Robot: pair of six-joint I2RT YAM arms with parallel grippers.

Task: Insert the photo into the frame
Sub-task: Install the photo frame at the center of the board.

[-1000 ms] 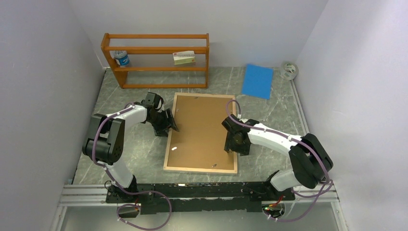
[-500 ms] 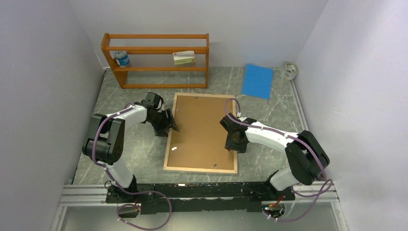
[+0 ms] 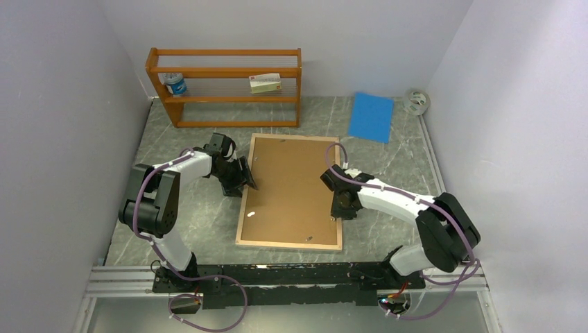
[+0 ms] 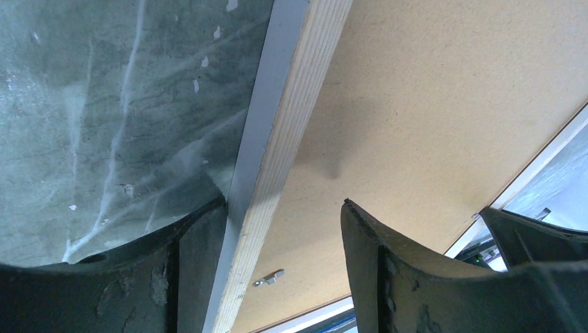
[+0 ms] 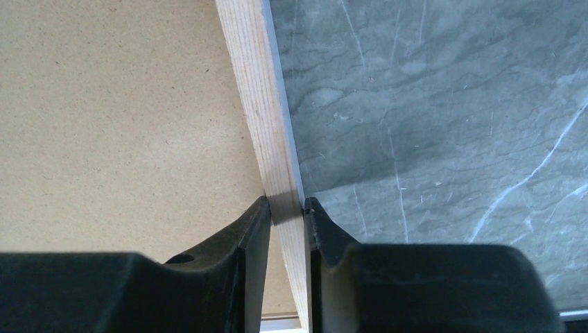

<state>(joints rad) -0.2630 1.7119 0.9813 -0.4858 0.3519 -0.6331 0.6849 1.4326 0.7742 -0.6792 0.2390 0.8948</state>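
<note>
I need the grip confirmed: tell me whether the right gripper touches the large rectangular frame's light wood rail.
Touching. In the right wrist view the right gripper has both black fingers pressed against opposite sides of the frame rail, no gap.

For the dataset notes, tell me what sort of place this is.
Probably a robot test cell in a lab: plain white walls box in a grey marbled tabletop, a left arm and a right arm are bolted to a metal rail, and props like the frame and orange rack are laid out.
</note>
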